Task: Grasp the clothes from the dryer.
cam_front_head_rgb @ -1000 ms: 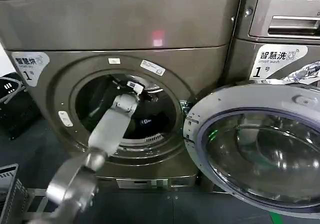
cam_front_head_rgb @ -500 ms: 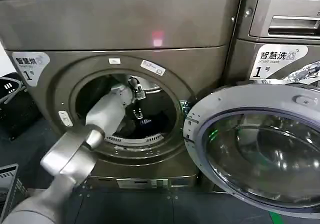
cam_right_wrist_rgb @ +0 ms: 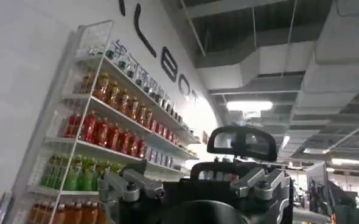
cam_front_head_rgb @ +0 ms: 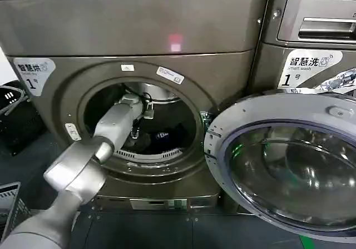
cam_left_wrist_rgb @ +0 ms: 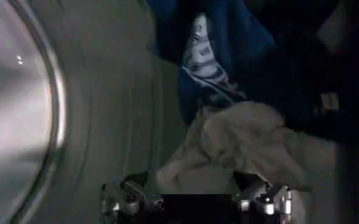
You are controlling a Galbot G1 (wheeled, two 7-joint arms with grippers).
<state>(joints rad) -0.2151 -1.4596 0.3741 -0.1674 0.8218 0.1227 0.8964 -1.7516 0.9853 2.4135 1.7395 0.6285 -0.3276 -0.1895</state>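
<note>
- Dark floor runs below two bronze-grey machines side by side; a black basket (cam_front_head_rgb: 11,101) stands at the left edge of the head view.
- Dryer (cam_front_head_rgb: 133,32): large front-loader with a white "1" label, small red light lit on its front panel, porthole open.
- Neighbouring LG machine (cam_front_head_rgb: 311,38) stands just beside the dryer's right edge, labelled "smart wash".
- Round door (cam_front_head_rgb: 289,160) hangs swung open to the right, glass facing the camera, covering the lower front of the LG machine.
- Left arm reaches from the lower left corner of the head view through the porthole into the drum.
- Left gripper (cam_front_head_rgb: 135,135) sits inside the drum, near the left side of the opening, above the white ribbed grille (cam_front_head_rgb: 150,156) at the drum's lower rim.
- Left wrist view: its fingers (cam_left_wrist_rgb: 131,198) stand spread apart, holding nothing, with pale fabric lying just ahead between them.
- Clothes (cam_left_wrist_rgb: 246,140): a pale crumpled piece on the drum floor, touching a navy garment with white print and a black one heaped behind it; dark pile also seen low in the drum from the head view.
- Right gripper (cam_right_wrist_rgb: 198,189) is raised away from the dryer, pointing toward ceiling lights and a shelf of bottles (cam_right_wrist_rgb: 106,115); fingers spread, empty.
</note>
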